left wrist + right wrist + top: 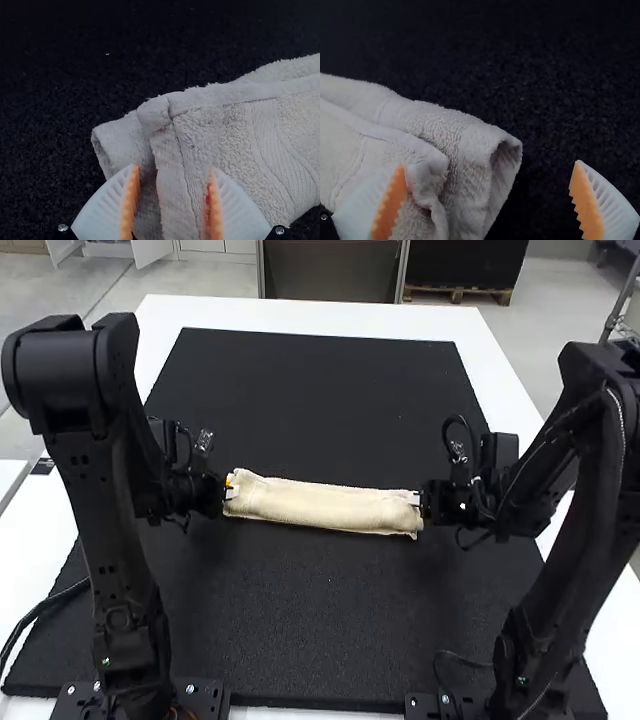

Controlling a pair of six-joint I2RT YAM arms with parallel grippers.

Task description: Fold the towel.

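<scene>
- Black mat (330,620) covers most of the white tabletop (300,315); both run out past the work on every side.
- Towel (320,506): cream, folded in layers into a narrow strip. Lies across the mat's middle, lengthwise between its left and right edges, the right end slightly closer to the near edge.
- Left gripper (230,488): at the towel's left end. Jaws released, fingers apart, layers of that end showing between them. Contact with the cloth cannot be determined.
- Right gripper (418,504): at the towel's right end. Jaws released and wide apart, one finger over the cloth, the other over bare mat.
- Towel ends: at the left, a hemmed upper layer lies over a protruding lower fold; at the right, a hollow fold sits beside a crumpled corner.
</scene>
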